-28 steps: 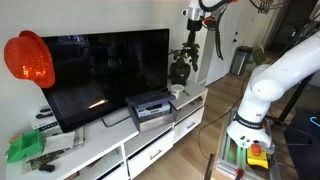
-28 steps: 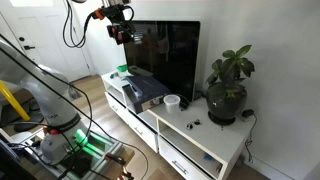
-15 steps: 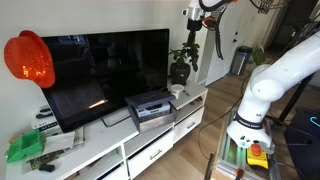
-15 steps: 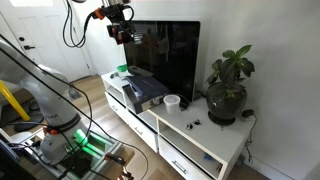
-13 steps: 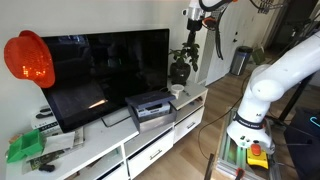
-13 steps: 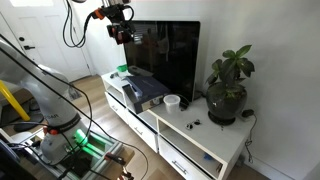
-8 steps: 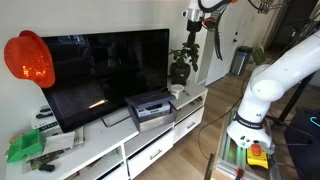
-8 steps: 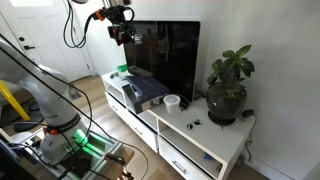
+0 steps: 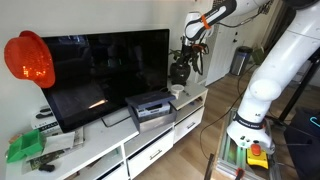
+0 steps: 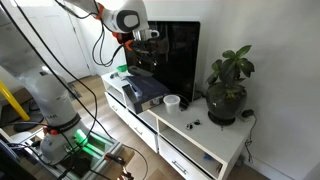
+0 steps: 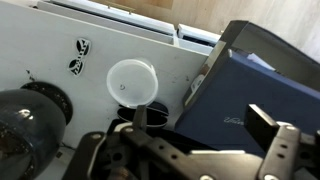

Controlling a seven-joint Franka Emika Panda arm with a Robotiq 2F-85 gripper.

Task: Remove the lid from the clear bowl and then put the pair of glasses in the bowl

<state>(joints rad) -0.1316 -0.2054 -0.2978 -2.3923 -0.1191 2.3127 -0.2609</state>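
The clear bowl (image 11: 132,82) is small, round and whitish, with its lid on. It stands on the white TV stand between the grey box-shaped device (image 11: 262,90) and the potted plant (image 11: 25,122). It shows in both exterior views (image 9: 177,90) (image 10: 172,101). The pair of glasses (image 11: 78,57) lies dark and small on the stand beyond the bowl, and also shows in an exterior view (image 10: 193,124). My gripper (image 11: 205,125) is open and empty, hanging well above the bowl and device (image 9: 190,52) (image 10: 140,62).
A large black TV (image 9: 105,70) stands behind the device (image 10: 140,90). The plant (image 10: 228,88) is at the stand's end. The stand has a front edge with drawers (image 10: 175,150). A red hat (image 9: 28,58) hangs at the TV's corner, and green items (image 9: 25,148) lie at the far end.
The arm has swung down from high up to a lower spot in front of the TV, above the device and bowl. The bowl, lid and glasses have not moved.
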